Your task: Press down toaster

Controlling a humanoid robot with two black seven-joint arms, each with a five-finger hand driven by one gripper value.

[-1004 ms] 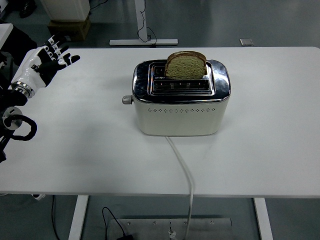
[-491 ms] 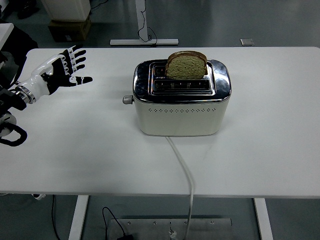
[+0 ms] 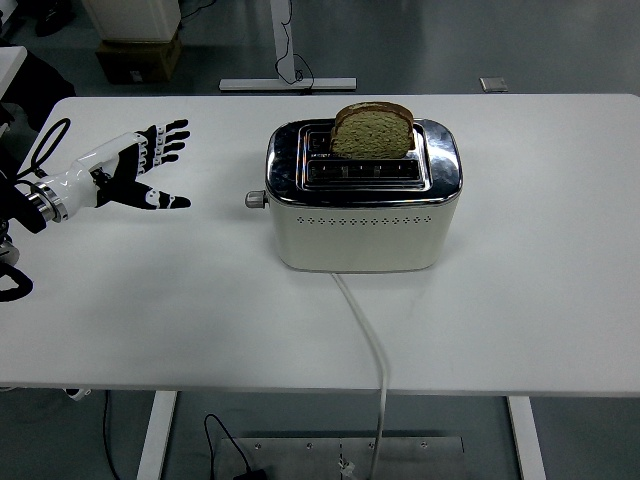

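A cream and chrome toaster [image 3: 362,205] stands in the middle of the white table [image 3: 530,300]. A slice of brown bread [image 3: 372,130] sticks up out of its far slot. The lever knob [image 3: 256,199] juts from the toaster's left end, in its raised position. My left hand [image 3: 140,170] is over the table to the left of the toaster, fingers spread and empty, fingertips pointing toward the toaster, a hand's width short of the knob. The right arm is out of view.
The toaster's white cord [image 3: 368,340] runs from its front face over the table's near edge to the floor. A cardboard box [image 3: 138,55] and a desk frame base [image 3: 288,84] stand on the floor beyond the table.
My left hand has moved right and down toward the toaster's lever, lowering closer to the table. The toaster, bread and lever have not moved.
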